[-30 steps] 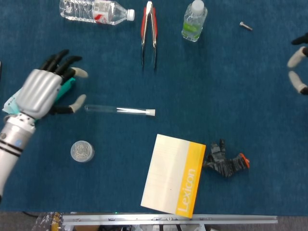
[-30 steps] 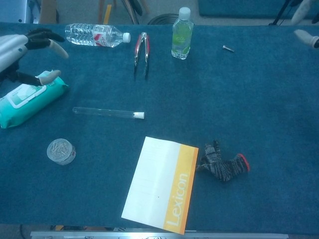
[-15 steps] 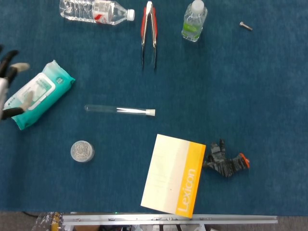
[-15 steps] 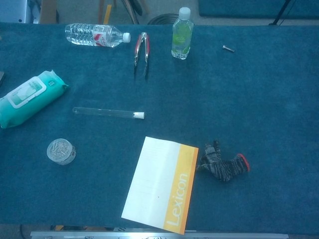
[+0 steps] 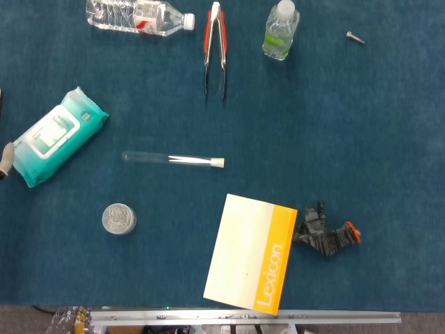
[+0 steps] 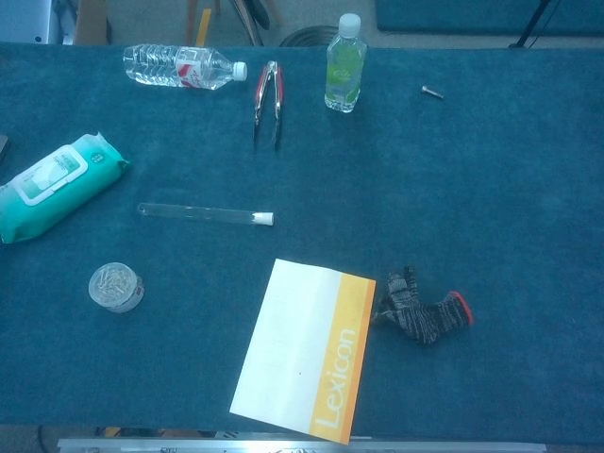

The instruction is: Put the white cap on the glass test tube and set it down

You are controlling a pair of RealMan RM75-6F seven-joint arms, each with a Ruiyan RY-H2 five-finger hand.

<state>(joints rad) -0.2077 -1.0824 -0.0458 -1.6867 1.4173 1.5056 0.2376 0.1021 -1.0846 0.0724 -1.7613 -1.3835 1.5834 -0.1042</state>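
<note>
The glass test tube [image 5: 170,159] lies flat on the blue cloth, left of centre, with the white cap [image 5: 218,163] on its right end. The chest view shows the same tube [image 6: 198,212] and cap [image 6: 266,218]. Nothing touches the tube. Of my left hand [image 5: 4,159], only a pale fingertip shows at the left edge of the head view, beside the wipes pack; how its fingers stand cannot be made out. My right hand appears in neither view.
A teal wipes pack [image 5: 57,135] lies left of the tube and a small round tin [image 5: 119,218] below it. A Lexicon book [image 5: 252,252] and a knitted glove [image 5: 325,235] lie near the front edge. At the back are a lying water bottle [image 5: 138,14], tongs [image 5: 215,46], a green bottle [image 5: 281,30] and a bolt [image 5: 355,37].
My left hand has drawn back from beside the tube to the left edge, uncovering the wipes pack. My right hand has left the view on the right. The tube has not moved.
</note>
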